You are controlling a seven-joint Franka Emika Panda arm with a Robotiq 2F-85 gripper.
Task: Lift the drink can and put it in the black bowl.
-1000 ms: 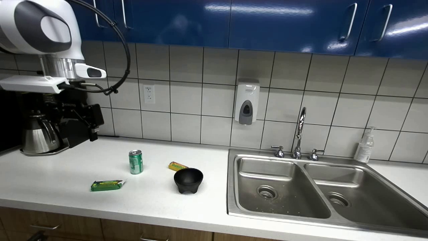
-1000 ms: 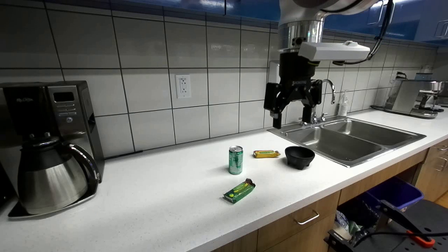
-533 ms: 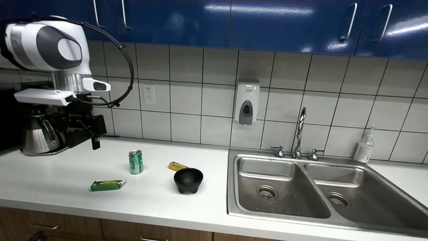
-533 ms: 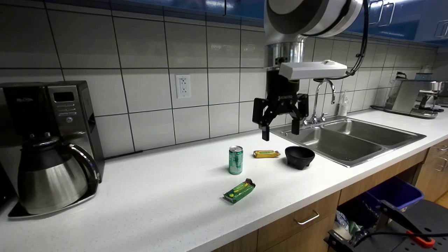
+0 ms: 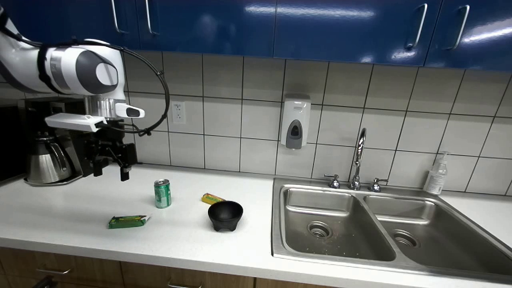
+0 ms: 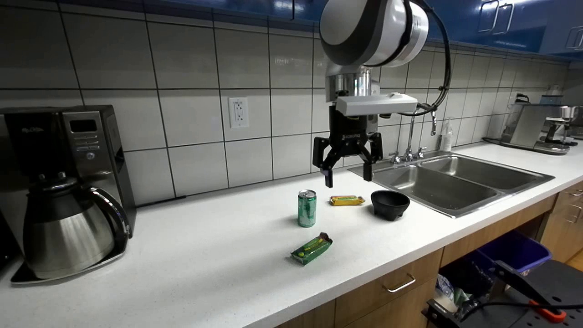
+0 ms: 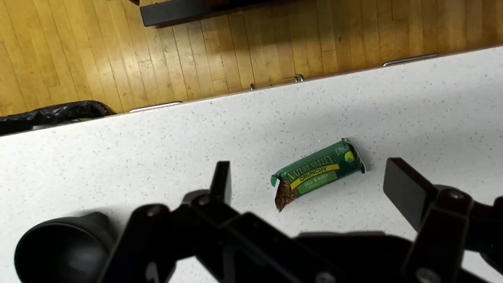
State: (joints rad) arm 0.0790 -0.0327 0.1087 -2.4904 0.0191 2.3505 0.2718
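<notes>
The drink can (image 5: 163, 193) stands upright on the counter, green with a silvery top; it also shows in an exterior view (image 6: 306, 208). It is out of view in the wrist view. The black bowl (image 5: 225, 215) stands on the counter toward the sink, also seen in an exterior view (image 6: 389, 204) and at the lower left of the wrist view (image 7: 63, 251). It looks empty. My gripper (image 5: 111, 174) is open and empty, above the counter and apart from the can and bowl. Its spread fingers show in an exterior view (image 6: 348, 180) and the wrist view (image 7: 310, 173).
A green bar packet (image 7: 320, 171) lies on the counter near the can. A yellow packet (image 6: 346, 200) lies beside the bowl. A coffee maker with a steel carafe (image 6: 68, 232) stands at one end, a double sink (image 5: 340, 224) at the other. A tiled wall (image 5: 224, 116) runs behind.
The arm and open gripper have moved rightward in one exterior view and left and downward in the other, coming lower and nearer the can. The can, bowl and packets have not moved.
</notes>
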